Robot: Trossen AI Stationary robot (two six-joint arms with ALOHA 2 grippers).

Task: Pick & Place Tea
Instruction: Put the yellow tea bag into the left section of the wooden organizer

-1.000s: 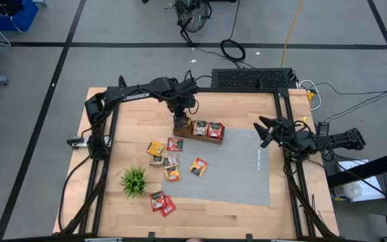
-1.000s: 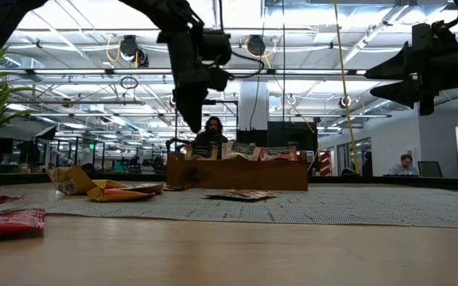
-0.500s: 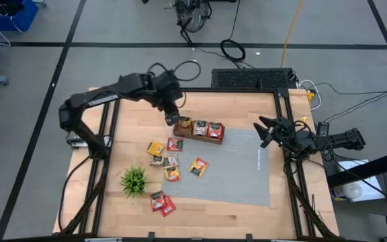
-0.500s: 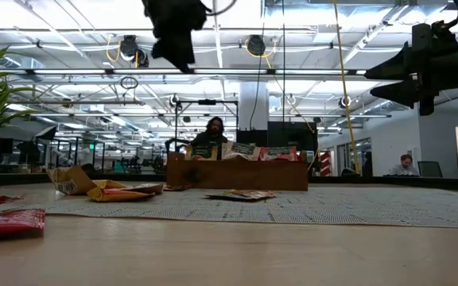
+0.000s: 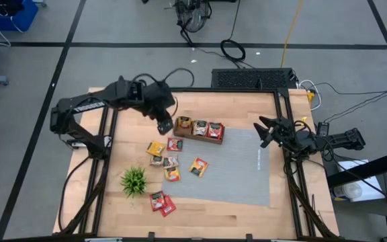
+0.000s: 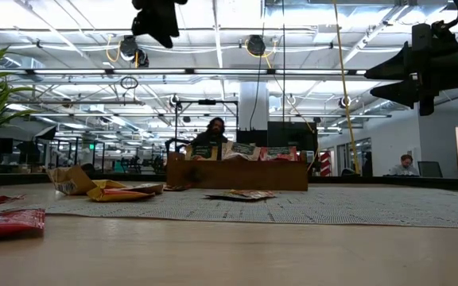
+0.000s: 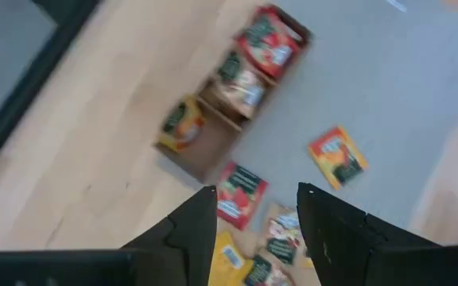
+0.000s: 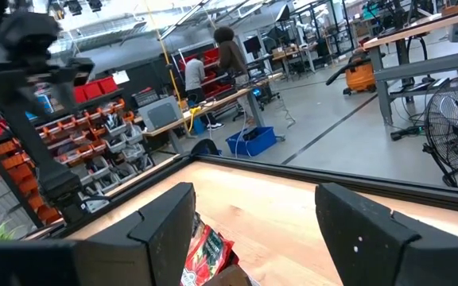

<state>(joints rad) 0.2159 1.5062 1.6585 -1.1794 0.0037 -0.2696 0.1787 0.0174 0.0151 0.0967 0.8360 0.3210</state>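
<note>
A small wooden tray at the grey mat's far left corner holds three tea packets standing in its compartments. Several more tea packets lie flat on the table and mat before it, such as an orange one and a red one. My left gripper hangs open high over the table just left of the tray, pointing steeply down, with nothing between its fingers. My right gripper waits open at the table's right side, level, holding nothing.
A small green plant in a white pot stands near the left front of the table. Two red packets lie close to the near edge. The grey mat covers the table's middle and right. Black frame rails run along both sides.
My left gripper has risen from low over the tray's left end to high above the table and drawn back toward the table's left edge, rolling as it went. A packet now shows in the tray's left compartment where the gripper stood.
</note>
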